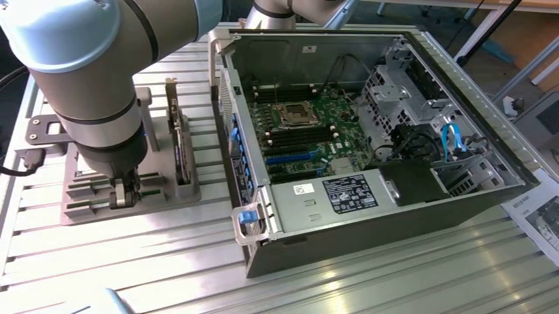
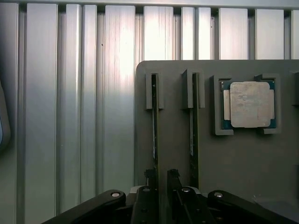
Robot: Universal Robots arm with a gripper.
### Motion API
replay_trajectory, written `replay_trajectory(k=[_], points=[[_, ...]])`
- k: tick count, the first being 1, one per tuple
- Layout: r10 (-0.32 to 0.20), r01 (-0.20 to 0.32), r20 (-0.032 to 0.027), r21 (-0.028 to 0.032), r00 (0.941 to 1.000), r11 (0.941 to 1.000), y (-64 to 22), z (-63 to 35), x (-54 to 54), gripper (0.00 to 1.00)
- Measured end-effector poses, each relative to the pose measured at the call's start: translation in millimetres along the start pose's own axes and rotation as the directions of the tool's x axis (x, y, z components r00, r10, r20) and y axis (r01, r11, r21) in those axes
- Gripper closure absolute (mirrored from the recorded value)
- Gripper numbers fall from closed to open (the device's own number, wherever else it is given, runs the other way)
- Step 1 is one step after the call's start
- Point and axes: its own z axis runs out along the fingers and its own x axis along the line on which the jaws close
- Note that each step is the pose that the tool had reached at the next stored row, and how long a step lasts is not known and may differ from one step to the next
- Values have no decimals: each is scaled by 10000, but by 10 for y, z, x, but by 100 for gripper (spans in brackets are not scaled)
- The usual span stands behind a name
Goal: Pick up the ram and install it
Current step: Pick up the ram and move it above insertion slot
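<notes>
Your tool (image 2: pixel 161 177) is partly open and isn't gripping anything. The ram (image 2: pixel 154 126) stands on edge in its slot of the gray holder (image 2: pixel 233 158), right under the tool with its middle at the fingertips. A twin stick (image 2: pixel 194 126) sits just beside it, and the silver processor (image 2: pixel 250 105) lies past that one.
</notes>
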Motion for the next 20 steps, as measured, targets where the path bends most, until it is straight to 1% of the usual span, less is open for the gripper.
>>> replay_trajectory(k=[16,17,18,19,20], points=[[0,0,0,1,10000,10000,11,1,0,76],[0,0,0,1,10000,10000,11,1,0,78],[0,0,-2,0,10000,10000,11,1,1,84],[-1,1,0,1,10000,10000,11,1,1,88],[0,0,-1,0,10000,10000,11,1,0,88]])
